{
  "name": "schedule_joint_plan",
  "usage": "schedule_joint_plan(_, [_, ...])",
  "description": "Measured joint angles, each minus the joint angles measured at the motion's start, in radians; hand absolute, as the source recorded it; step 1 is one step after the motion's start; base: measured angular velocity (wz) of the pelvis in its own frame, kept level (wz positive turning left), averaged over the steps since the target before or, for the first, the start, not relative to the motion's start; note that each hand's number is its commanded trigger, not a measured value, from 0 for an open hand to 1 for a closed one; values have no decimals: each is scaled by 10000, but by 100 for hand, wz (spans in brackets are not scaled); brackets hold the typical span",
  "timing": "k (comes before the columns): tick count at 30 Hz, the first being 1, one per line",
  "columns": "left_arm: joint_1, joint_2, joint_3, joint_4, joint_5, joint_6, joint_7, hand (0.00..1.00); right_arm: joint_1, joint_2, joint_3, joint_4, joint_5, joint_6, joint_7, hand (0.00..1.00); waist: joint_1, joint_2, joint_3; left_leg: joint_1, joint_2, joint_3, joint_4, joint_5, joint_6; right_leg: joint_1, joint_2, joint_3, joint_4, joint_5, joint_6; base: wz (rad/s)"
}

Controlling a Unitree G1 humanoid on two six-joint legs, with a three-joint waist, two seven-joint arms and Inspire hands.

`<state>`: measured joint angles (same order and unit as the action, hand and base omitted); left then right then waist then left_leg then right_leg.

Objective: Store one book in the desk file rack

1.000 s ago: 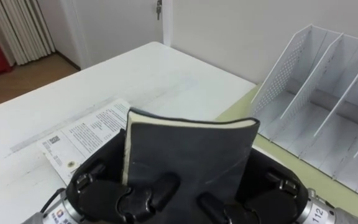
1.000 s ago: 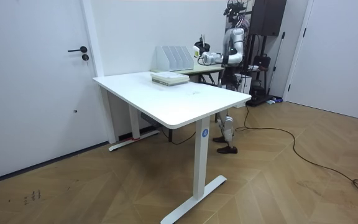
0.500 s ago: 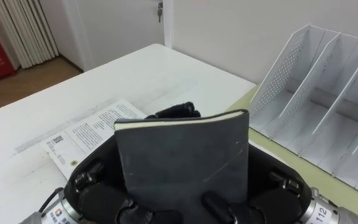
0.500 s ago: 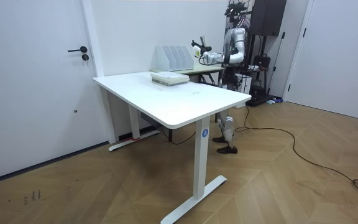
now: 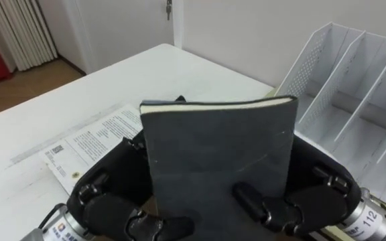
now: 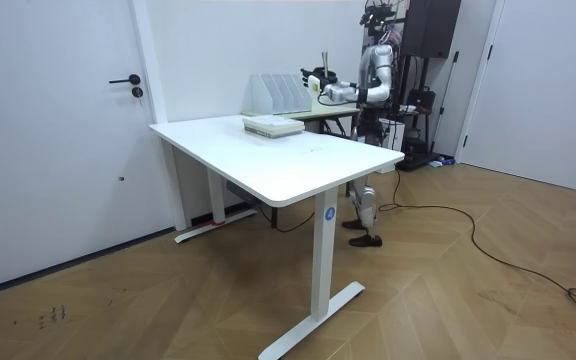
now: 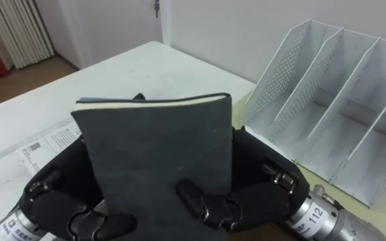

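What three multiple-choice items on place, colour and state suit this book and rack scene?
1. The file rack stands where from the book? A) robot's right B) robot's left C) beneath it
2. Book cover colour? A) red B) dark grey C) white
3. Book's state? A) lying flat, untouched B) standing in the rack C) gripped by the right robot hand
Answers: A, the rack rises at the eye view's right; B, the cover facing the camera is dark grey; C, the right robot hand curls round it.
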<state>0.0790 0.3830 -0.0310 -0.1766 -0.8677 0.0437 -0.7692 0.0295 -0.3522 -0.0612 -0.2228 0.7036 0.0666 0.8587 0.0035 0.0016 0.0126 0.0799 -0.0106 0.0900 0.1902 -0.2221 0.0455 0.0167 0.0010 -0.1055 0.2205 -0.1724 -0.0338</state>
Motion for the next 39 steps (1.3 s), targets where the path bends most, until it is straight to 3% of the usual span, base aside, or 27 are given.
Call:
schedule_joint_plan(6, [97,1,-7,149,1,-6,4,0,0,-11,-471,2,0,-4,-116,100,-27,-45,16,162,-1,24,-14,1,-1,125,0,57,1,0,1,-4])
schedule_joint_plan(12, [366,13,-24,510,190,-6,8,0,-8,-11,-766,-62,-17,-12,-653,100,-267,-136,28,200,-1,26,-13,0,-1,172,3,42,-11,-1,3,1])
schedule_joint_plan(21, [828,1,-239,752,393,-84,229,0,-332,-18,-1211,-410,-3,-45,-2141,100,-643,-134,32,223,2,-14,-31,0,0,177,28,68,-3,0,1,-1])
schedule_joint_plan(28, [1620,-164,-455,2087,1968,-103,904,0,-723,-11,-1464,-1063,-1247,-246,-4313,100,-988,-172,51,92,-4,-7,-28,0,0,-4,38,154,26,0,1,-3])
schedule_joint_plan(32, [1624,-259,-940,3172,2354,-243,1051,0,-1095,-11,-1479,-1418,-1823,-331,-5850,100,-1003,-201,55,31,4,142,-31,1,0,-87,54,213,53,1,2,-4])
schedule_joint_plan(35, [1606,-387,-971,4310,3180,-292,1503,0,-1371,8,-1467,-1544,-2692,-780,-7085,100,-1043,-232,71,43,16,174,-36,1,0,-68,67,221,20,3,-1,0])
schedule_joint_plan(39, [1581,-722,-1376,5677,3835,-377,2005,0,-1720,16,-1462,-1540,-4239,-1017,-8501,100,-1055,-237,70,15,12,204,-39,1,-1,-121,73,220,6,5,-2,-2])
